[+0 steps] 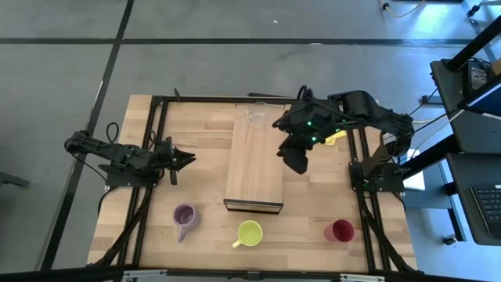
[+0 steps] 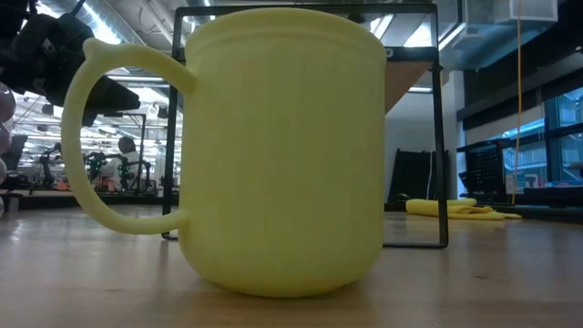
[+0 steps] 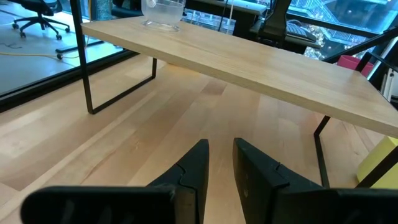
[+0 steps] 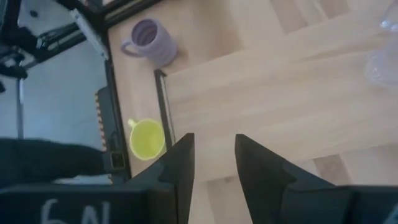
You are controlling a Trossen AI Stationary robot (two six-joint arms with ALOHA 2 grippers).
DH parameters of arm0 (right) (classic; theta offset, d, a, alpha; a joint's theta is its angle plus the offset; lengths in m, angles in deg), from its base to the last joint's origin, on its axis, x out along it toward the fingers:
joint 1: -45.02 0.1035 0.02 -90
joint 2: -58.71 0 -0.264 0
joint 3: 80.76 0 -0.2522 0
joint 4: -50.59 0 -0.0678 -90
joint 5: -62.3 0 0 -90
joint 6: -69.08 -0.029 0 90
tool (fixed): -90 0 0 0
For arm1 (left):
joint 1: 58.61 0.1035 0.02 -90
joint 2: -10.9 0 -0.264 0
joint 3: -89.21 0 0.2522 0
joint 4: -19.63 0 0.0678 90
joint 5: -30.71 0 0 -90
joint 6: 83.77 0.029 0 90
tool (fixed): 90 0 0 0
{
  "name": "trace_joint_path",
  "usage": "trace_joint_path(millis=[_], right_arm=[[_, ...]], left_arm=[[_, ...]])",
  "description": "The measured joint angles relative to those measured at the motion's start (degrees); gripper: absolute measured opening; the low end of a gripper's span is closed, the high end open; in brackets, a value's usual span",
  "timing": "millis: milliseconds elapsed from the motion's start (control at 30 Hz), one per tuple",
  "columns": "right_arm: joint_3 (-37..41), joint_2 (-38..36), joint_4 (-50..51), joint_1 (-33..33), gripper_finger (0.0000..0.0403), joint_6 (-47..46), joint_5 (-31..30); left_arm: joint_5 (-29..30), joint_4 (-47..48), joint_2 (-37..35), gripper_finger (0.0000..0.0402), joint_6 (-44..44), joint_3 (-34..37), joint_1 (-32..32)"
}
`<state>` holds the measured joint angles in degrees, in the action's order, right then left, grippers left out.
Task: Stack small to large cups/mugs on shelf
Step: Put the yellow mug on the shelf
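Note:
The light-wood shelf [image 1: 254, 168] stands mid-table on dark legs. The clear glass cup [image 1: 255, 114] stands on its far end and also shows in the left wrist view [image 3: 163, 14]. On the tabletop near the front edge stand the purple mug [image 1: 185, 217], the yellow-green mug [image 1: 250, 233] and the red cup [image 1: 340, 230]. The yellow-green mug fills the low view [image 2: 273, 155]. My right gripper [image 1: 296, 160] hovers open and empty above the shelf's right edge, nearer its far end. My left gripper [image 1: 188, 159] is left of the shelf, slightly open and empty.
A yellow cloth [image 1: 335, 139] lies on the table right of the shelf, under my right arm. A dark metal frame [image 1: 156, 141] borders the tabletop. Bare table lies between the shelf and the left gripper and along the shelf [image 4: 280, 93] surface.

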<state>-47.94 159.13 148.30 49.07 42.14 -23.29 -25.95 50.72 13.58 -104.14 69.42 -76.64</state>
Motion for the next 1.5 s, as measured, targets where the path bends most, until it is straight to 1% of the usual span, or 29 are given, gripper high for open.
trace_joint_path(millis=[233,333,467,600,767,833,967,1033,1233,1367,1500], right_arm=[[0.00,0.00,-3.83,0.33,0.0117,-1.52,-0.11],[0.00,0.00,-4.89,1.53,0.0117,-2.64,1.21],[-0.02,0.32,-4.95,4.72,0.0117,-5.13,5.38],[-0.02,1.58,-4.39,10.31,0.0117,-8.43,5.47],[-0.02,5.01,0.65,17.20,0.0117,-13.42,0.09],[-0.02,7.28,1.98,19.40,0.0117,-16.23,-0.82],[-0.02,11.95,-1.33,23.07,0.0117,-24.09,-1.61],[-0.02,13.89,-3.65,24.33,0.0117,-25.83,-1.74],[-0.02,17.69,-2.29,25.09,0.0117,-31.28,-7.85],[0.00,20.61,-2.30,24.61,0.0117,-31.91,-7.85],[-0.02,25.08,-2.81,24.38,0.0117,-33.34,-6.24]], left_arm=[[0.00,0.01,0.01,0.0068,-0.01,0.01,0.00],[0.01,0.01,0.01,0.0068,0.01,0.01,-0.01],[0.00,0.01,-0.01,0.0068,0.01,0.00,0.00],[0.01,0.01,0.00,0.0068,-0.01,0.00,0.00],[0.02,-0.01,-0.02,0.0068,-0.01,-0.01,0.00],[0.02,0.00,-0.01,0.0068,0.00,-0.01,-0.02],[0.00,0.00,0.00,0.0068,0.00,0.01,-0.01],[0.00,0.01,0.01,0.0068,-0.01,0.01,0.00],[0.01,-0.01,0.00,0.0068,0.00,-0.01,-0.01],[0.01,-0.01,0.01,0.0068,-0.01,0.01,0.00],[0.01,0.01,-0.01,0.0068,0.00,-0.01,-0.02]])
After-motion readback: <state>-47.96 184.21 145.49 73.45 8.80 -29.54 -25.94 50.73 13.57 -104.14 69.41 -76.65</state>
